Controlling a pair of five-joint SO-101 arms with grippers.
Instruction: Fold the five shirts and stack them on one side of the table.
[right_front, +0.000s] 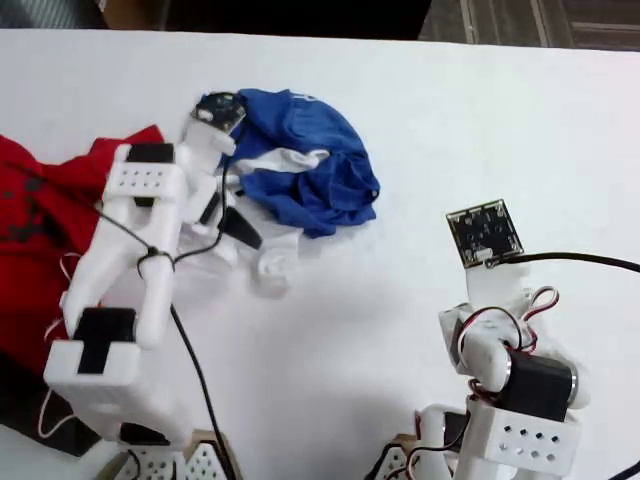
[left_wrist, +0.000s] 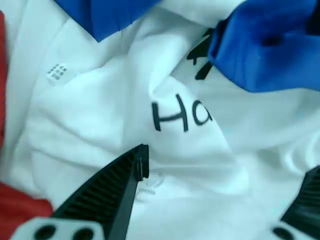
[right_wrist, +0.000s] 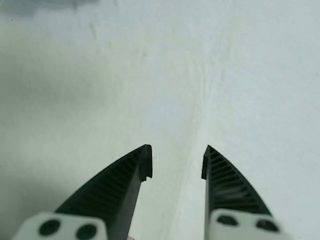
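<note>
Shirts are heaped on the left part of the table: a blue shirt is crumpled over a white shirt, and a red shirt is spread beside them at the edge. The left gripper is held wide apart over the white shirt. The right gripper is held parted over bare table, well apart from the heap.

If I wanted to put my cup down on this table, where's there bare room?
The white table is bare right of the blue shirt, beyond the right arm, and in front between both arms. It is crowded on the left: red shirt, white shirt and left arm.
</note>
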